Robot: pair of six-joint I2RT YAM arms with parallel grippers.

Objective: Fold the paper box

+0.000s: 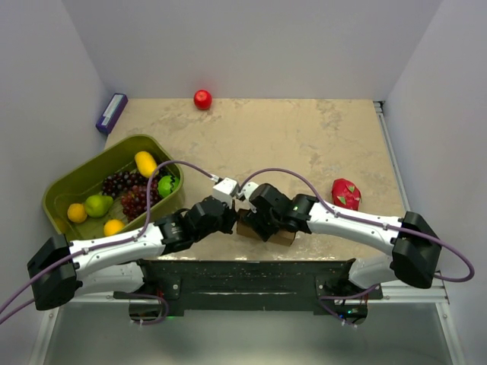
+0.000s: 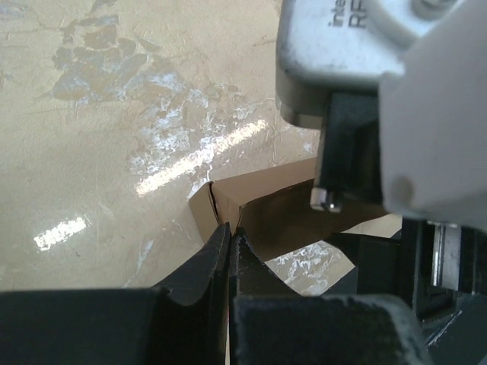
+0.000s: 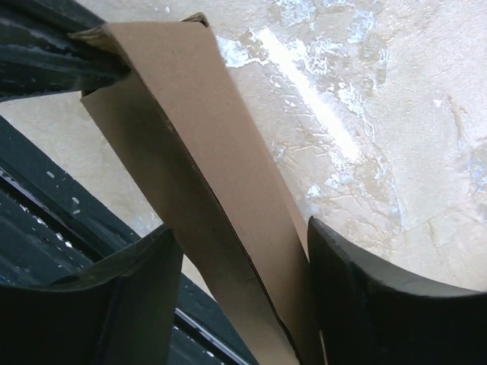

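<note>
Task thing: the paper box (image 3: 190, 114), plain brown card, was raised off the tabletop (image 1: 304, 137) at the middle of its near edge, between the two arms.
Box form: in the right wrist view it read as a slim long body, two long panels meeting at a sharp crease, tilted and not lying flat.
Box end: the left wrist view showed a corner with a short slit and a small panel beside it; that end looked open.
Left gripper (image 2: 230, 232): fingers were pressed together on a thin edge of the box at that corner, so it was pinching the card.
Right gripper (image 3: 243, 236): jaws stood apart, one on each side of the box body. One pad touched the lit panel. I could not tell whether the other pressed the shaded side, so a firm grip was not confirmed.
Done, as judged: the long creases looked folded and the sheet had taken a tube-like shape.
Left, as judged: squaring the body, then tucking the end flaps. The far end was hidden under the arms, so its state is unknown.
Risk, as judged: thin card may buckle if squeezed across the hollow.
Other items: green fruit basket (image 1: 65, 194) at the left edge, red apple (image 1: 202, 99) at the far edge, dragon fruit (image 1: 346, 194) toward the right edge, all well apart from the box.
</note>
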